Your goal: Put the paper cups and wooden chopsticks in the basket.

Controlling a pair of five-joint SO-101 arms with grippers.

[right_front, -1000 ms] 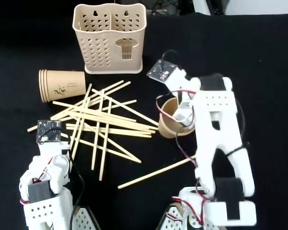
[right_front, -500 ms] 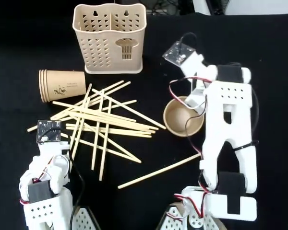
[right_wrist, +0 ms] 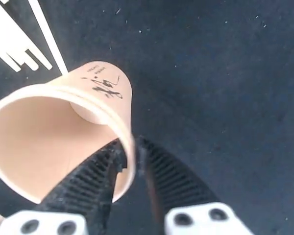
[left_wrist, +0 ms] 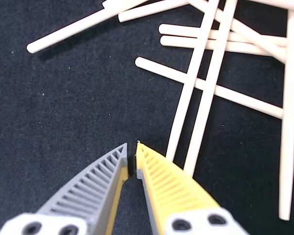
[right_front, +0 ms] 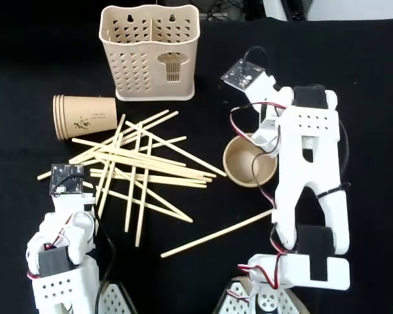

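Paper cup (right_front: 249, 160): rim clamped in the right pincer (right_wrist: 129, 149), off the front-right corner of the basket (right_front: 150, 52).
Nothing appears loaded: stacked cups (right_front: 85, 116) and chopsticks (right_front: 144, 167) lie on the desk before the basket; left pincer (left_wrist: 132, 147) together, holding nothing.

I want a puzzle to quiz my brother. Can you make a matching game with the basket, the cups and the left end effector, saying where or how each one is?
Things:
1. basket
2. stacked cups
3. single cup
4. left end effector

Place or state:
A. rim pinched in the right end effector
B. lying on their side beside the chopsticks
C. standing upright at the far side of the table
D. shut, holding nothing, next to chopsticks

Pairs: 1-C, 2-B, 3-A, 4-D
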